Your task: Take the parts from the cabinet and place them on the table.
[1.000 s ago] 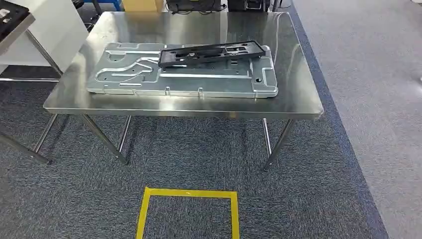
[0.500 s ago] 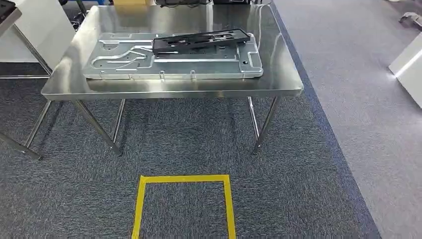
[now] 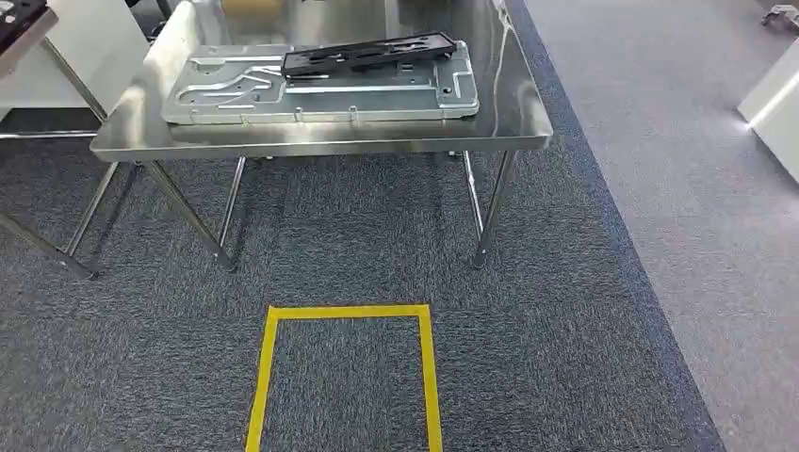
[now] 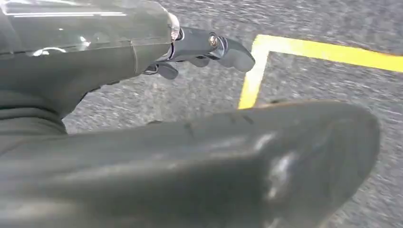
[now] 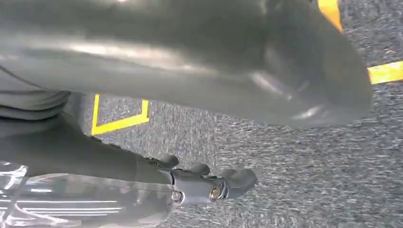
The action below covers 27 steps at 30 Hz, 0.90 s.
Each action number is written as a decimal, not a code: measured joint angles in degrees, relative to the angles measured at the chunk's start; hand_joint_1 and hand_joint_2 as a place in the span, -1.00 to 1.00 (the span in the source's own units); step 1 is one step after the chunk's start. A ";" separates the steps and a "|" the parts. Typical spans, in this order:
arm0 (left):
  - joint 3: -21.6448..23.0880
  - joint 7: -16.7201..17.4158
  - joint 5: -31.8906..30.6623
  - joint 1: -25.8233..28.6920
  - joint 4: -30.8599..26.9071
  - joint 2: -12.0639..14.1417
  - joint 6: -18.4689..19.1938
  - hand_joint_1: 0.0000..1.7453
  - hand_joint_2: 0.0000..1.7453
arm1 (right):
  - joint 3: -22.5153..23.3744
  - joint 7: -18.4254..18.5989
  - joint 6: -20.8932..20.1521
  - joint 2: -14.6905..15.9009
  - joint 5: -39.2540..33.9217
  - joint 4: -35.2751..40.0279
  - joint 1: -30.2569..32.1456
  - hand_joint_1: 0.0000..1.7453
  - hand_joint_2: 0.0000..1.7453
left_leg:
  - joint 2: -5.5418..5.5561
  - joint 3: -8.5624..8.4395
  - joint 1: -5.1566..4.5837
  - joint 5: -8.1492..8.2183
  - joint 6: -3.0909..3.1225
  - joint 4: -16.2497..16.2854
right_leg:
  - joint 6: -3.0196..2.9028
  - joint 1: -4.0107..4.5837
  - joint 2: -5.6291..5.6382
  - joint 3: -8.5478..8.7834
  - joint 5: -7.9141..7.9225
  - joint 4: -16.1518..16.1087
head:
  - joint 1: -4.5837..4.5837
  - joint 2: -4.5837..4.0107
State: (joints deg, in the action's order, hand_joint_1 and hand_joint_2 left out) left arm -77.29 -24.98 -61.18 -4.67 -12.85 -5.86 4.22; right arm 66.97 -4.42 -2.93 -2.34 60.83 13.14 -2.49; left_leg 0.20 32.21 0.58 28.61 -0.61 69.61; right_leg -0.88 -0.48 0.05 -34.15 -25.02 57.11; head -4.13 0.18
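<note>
On the table (image 3: 513,118) lie the parts (image 3: 363,52), well apart from both empty, loosely curled robot hands (image 4: 204,47) (image 5: 209,185).

steel table (image 3: 513,113), grey plate (image 3: 320,94) on it

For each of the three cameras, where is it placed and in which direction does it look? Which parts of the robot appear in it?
Head view: high on the body, looking forward and down at the steel table, the silver plate, the black part and the yellow tape square.
Left wrist view: behind the left hand, looking down at the carpet.
Right wrist view: behind the right hand, also facing the carpet.
Shared: all three views show the tape square.
</note>
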 joint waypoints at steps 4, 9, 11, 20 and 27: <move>0.41 -0.18 -0.52 -0.18 -0.02 0.26 0.02 -1.00 -1.00 | 1.35 -0.61 0.00 -0.66 -1.55 -0.04 -0.49 -1.00 -1.00 | 2.37 -10.25 -0.53 4.01 1.34 -15.71 | 0.97 0.05 0.94 -1.95 2.66 0.50 | 0.02 0.00; 0.57 -0.15 -0.63 0.01 0.02 0.00 0.04 -1.00 -1.00 | 2.23 -0.66 0.00 -0.66 -1.68 -0.11 -0.19 -1.00 -1.00 | -0.15 -7.45 -0.17 0.91 2.96 -15.69 | 2.29 -0.35 0.84 -4.13 -3.64 5.12 | 0.07 0.00; 0.59 -0.15 -0.63 0.10 0.02 0.00 0.04 -1.00 -1.00 | 2.27 -0.52 -0.02 -0.70 -1.53 -0.17 -0.23 -1.00 -1.00 | -1.11 -5.69 -0.28 -0.38 2.96 -15.43 | 2.85 -0.60 0.54 -5.62 -9.61 12.98 | 0.07 0.00; 0.92 0.02 -1.09 -0.59 0.02 0.02 0.04 -1.00 -1.00 | 2.25 0.85 -0.33 -0.63 -0.59 -0.17 -0.58 -1.00 -1.00 | -2.05 2.32 -0.43 -4.36 0.60 -10.81 | 2.35 -0.93 0.18 8.82 -7.25 -0.16 | 0.04 0.00; 0.94 0.09 -1.53 -0.10 0.02 0.04 -0.15 -1.00 -1.00 | 2.27 0.74 -0.33 -0.63 -0.61 -0.22 -0.34 -1.00 -1.00 | -0.84 6.28 0.14 8.62 -1.00 3.38 | -0.36 -0.53 -0.38 3.45 -2.45 -0.23 | 0.04 0.00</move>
State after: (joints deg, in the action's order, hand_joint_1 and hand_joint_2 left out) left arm -76.35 -24.89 -62.71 -4.77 -12.83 -5.81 4.07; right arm 69.24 -3.67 -3.26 -2.97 60.22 12.92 -2.83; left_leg -0.64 38.49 0.72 37.23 -1.61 72.99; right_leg -1.23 -1.01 -0.33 -30.70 -27.47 56.88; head -4.09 0.17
